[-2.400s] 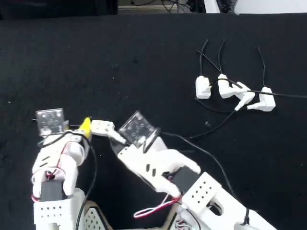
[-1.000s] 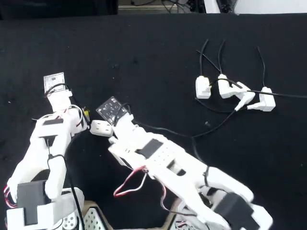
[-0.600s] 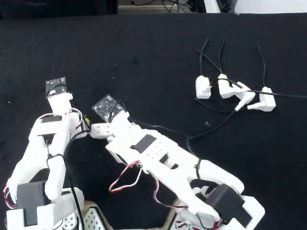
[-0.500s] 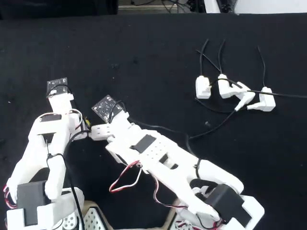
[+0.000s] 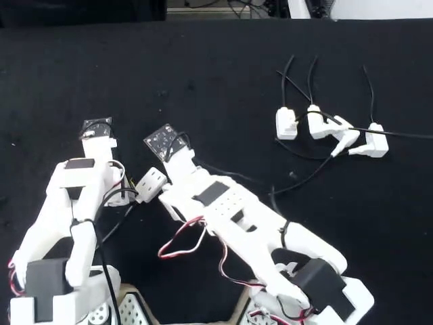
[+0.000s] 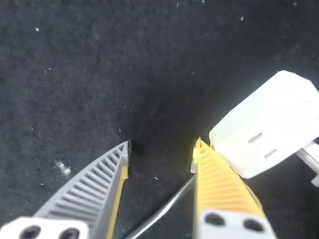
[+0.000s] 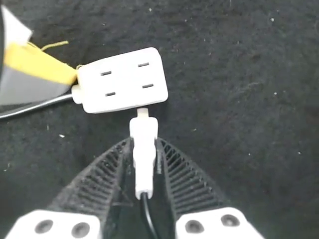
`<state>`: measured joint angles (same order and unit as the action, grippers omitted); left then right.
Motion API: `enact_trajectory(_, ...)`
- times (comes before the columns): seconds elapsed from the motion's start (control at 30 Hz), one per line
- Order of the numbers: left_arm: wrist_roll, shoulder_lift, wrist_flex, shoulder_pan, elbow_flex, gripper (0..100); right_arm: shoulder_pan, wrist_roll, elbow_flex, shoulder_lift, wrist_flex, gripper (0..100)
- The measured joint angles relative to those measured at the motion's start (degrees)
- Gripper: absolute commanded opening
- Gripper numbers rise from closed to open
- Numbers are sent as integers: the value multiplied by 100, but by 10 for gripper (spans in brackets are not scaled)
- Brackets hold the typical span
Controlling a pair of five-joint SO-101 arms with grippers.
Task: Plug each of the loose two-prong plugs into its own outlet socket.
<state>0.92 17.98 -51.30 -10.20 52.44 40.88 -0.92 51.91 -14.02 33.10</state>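
A white outlet block (image 5: 150,181) lies tilted on the black table between my two arms. In the right wrist view my right gripper (image 7: 144,144) is shut on a white two-prong plug (image 7: 144,142). The plug's tip is against the side of the outlet block (image 7: 122,79), whose top shows two pairs of slots. My left gripper (image 6: 162,149) is open, with its yellow finger (image 6: 219,189) touching the end of the outlet block (image 6: 269,132). A thin dark cable (image 6: 159,211) passes between its fingers. Several loose white plugs (image 5: 316,124) lie at the far right.
Black cords (image 5: 298,84) run from the loose plugs toward the table's far edge. Another cord (image 5: 304,177) crosses the table from the right arm toward those plugs. The black tabletop (image 5: 169,74) stretches behind both arms.
Both wrists have shifted a little to the right and down. The outlet block has turned from lying level to tilted and moved slightly right.
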Motion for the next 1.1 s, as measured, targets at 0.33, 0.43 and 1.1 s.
enact_trajectory(0.33, 53, 1873, 0, -870, 510, 213, 0, 651, -993, 44, 1363, 11)
enact_trajectory(0.43, 448, 2330, -9, -1020, 905, 210, 0, 756, -1468, 44, 1767, 11)
enact_trajectory(1.1, 791, 3534, 571, -1064, 2409, 210, -510, 914, -5785, 2936, 4835, 11)
